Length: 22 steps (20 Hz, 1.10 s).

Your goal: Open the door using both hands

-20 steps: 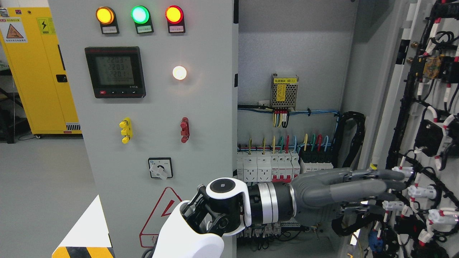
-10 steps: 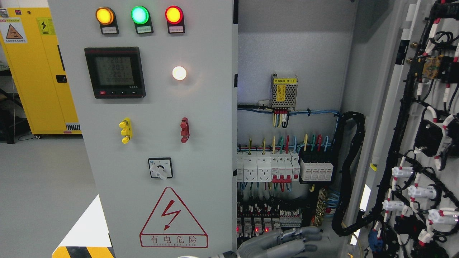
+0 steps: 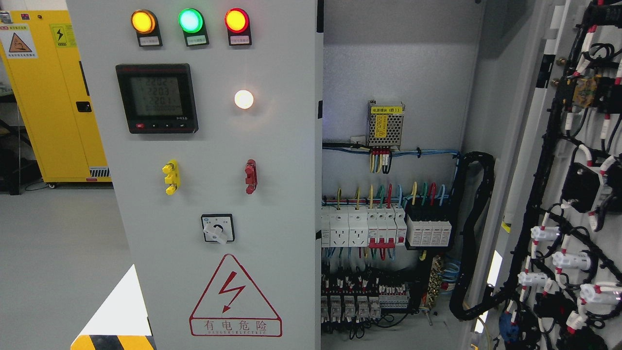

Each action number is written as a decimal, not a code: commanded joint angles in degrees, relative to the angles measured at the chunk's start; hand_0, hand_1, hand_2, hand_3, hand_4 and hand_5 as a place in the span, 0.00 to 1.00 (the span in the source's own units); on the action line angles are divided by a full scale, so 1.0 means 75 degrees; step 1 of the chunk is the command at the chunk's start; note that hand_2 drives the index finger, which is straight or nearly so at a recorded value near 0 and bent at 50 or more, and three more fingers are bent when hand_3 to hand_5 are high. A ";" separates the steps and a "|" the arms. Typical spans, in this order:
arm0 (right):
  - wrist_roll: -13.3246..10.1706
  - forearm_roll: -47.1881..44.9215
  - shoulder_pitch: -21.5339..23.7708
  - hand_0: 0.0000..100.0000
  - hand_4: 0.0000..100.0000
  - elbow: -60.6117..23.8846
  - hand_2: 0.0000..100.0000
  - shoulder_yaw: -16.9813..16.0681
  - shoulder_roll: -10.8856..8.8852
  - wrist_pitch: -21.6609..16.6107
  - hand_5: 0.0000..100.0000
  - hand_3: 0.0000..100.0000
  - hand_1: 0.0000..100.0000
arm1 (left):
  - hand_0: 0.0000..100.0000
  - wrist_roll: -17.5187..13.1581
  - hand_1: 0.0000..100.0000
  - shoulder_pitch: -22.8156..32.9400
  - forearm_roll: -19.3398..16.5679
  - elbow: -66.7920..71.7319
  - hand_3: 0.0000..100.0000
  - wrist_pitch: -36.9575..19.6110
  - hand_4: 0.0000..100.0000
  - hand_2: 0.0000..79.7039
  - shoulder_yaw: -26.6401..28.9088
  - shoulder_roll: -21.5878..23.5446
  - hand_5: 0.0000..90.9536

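The cabinet (image 3: pixel 398 73) fills the view. Its right door (image 3: pixel 573 194) stands swung open at the far right, its wired inner face toward the camera and its long axis vertical. The left door (image 3: pixel 218 194) appears shut, carrying lamps, a meter (image 3: pixel 156 97) and a selector switch (image 3: pixel 217 228). Neither hand is in view, so finger state and the nearer hand cannot be told. The breakers (image 3: pixel 384 226) sit exposed inside.

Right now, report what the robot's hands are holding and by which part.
Nothing can be told as held: neither hand is in view. The right door stands swung open with nothing gripping it.
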 commanded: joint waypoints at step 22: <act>0.0034 0.0000 0.0002 0.00 0.00 -0.0007 0.04 0.0000 0.0004 0.0000 0.00 0.00 0.50 | 0.12 0.0401 0.56 0.0447 -0.0527 1.1142 0.00 -0.1187 0.00 0.00 0.0738 -0.0465 0.00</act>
